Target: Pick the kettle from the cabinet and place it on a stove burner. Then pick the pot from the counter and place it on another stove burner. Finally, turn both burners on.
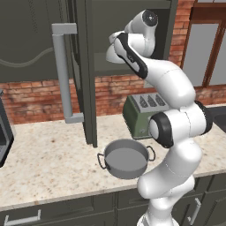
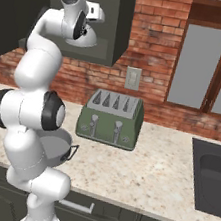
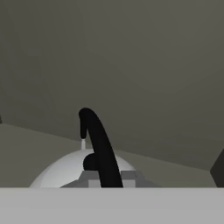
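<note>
The kettle [image 3: 65, 173] is a silvery dome with a black arched handle [image 3: 98, 140], standing on the shelf inside the open cabinet [image 1: 128, 66]. In the right base view the kettle [image 2: 86, 39] sits just under the hand. My gripper [image 3: 109, 179] is not shut on the kettle's handle. The grey pot [image 1: 126, 158] stands on the counter [image 1: 48, 159] by the arm's base, partly hidden behind the arm in the right base view [image 2: 65, 148]. The stove burners are out of view.
The cabinet door stands open to the left, its bar handle [image 1: 64, 75] jutting out over the counter. A green toaster [image 2: 112, 118] stands behind the pot against the brick wall. A dark sink [image 2: 213, 174] lies at the right. A dark appliance edge [image 1: 2, 137] shows far left.
</note>
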Tool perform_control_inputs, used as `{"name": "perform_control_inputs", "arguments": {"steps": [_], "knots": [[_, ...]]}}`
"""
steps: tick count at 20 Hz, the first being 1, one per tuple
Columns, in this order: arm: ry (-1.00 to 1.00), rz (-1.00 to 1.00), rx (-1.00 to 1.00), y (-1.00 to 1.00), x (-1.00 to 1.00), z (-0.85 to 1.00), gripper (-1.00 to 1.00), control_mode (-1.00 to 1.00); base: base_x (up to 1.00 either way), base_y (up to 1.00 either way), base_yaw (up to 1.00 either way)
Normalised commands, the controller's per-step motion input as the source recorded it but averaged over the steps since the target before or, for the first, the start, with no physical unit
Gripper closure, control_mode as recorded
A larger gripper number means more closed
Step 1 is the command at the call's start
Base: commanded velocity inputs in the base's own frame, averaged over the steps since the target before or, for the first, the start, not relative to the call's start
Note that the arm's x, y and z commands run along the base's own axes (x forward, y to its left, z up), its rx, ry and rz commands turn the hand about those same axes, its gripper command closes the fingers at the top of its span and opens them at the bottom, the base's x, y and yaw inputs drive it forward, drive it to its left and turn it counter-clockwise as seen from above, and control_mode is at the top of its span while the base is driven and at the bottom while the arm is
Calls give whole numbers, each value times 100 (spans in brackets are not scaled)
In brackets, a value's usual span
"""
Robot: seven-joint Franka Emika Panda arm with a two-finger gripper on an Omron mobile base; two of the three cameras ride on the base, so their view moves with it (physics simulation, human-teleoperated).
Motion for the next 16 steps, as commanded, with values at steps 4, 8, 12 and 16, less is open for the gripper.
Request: {"name": "perform_control_inputs", "arguments": {"steps": [4, 8, 12, 16], "knots": [[0, 0, 0, 3, -19, -6, 100, -100, 0, 0, 0], [0, -1, 0, 3, -28, -10, 100, -100, 0, 0, 0], [0, -2, 0, 4, -31, -8, 100, -100, 0, 0, 0], [0, -3, 0, 3, -33, -7, 100, -100, 0, 0, 0]]}}
